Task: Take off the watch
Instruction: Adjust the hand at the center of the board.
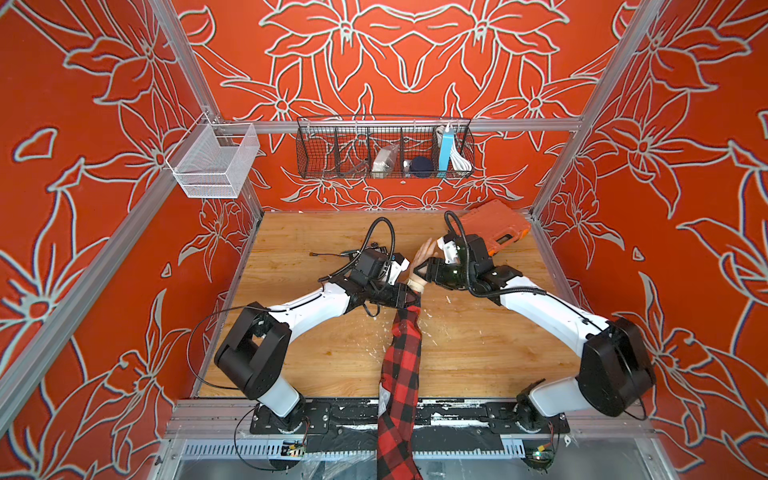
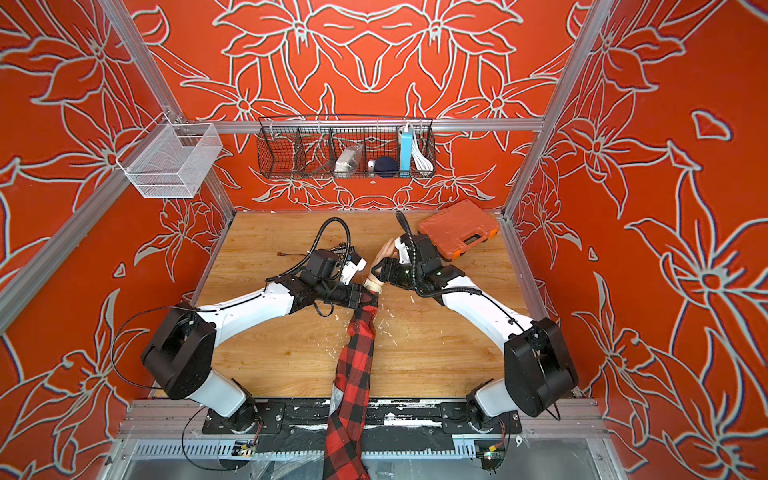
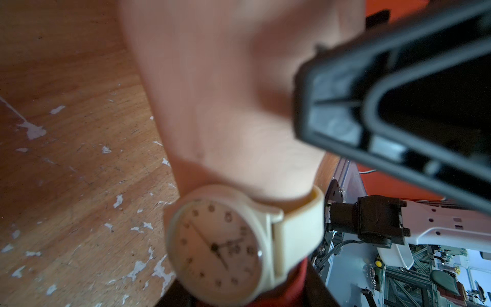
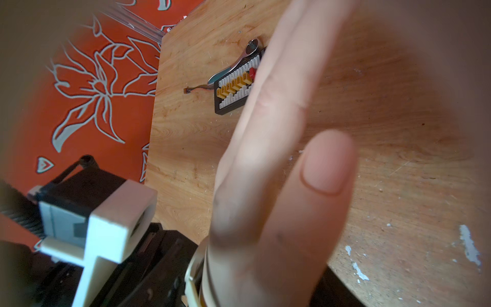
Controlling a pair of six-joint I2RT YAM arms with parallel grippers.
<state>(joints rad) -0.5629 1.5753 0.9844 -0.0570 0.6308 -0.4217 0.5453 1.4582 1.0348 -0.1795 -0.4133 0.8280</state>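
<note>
**Inventory.** Two arms, each with one pincer. One hand [image 1: 424, 250], one plaid sleeve [image 1: 401, 374], one watch [image 3: 220, 247]. One orange case [image 1: 494, 226], closed. One black connector board [image 4: 233, 90] with one metal spoon-shaped tool [image 4: 239, 61] touching its far edge. Two baskets. All loose items lie on one wooden worktop [image 1: 291, 332].

**Watch position.** The watch is strapped round the wrist of the hand, dial facing the left wrist camera. Its cream strap shows in both top views [image 1: 413, 284] [image 2: 372, 284], between the two pincers.
- Left pincer [image 1: 409, 296]: clamped on the plaid sleeve at the cuff, just beside the watch on the forearm side.
- Right pincer [image 1: 424, 262]: jaws apart, straddling the hand just beyond the watch on the finger side. In the left wrist view one of its black fingers [image 3: 345, 111] touches the edge of the hand. It holds nothing.

**Containers.**
- Black wire basket [image 1: 307, 149], hung on the back rail and partitioned. Toward its right end the sections hold, in order, one pale packet [image 1: 382, 160], one dark blue round item [image 1: 420, 166], and in the end section one light blue box [image 1: 445, 149] and one white cable [image 1: 459, 160].
- White mesh basket [image 1: 216, 166], hung at the rear left corner of the frame.
</note>
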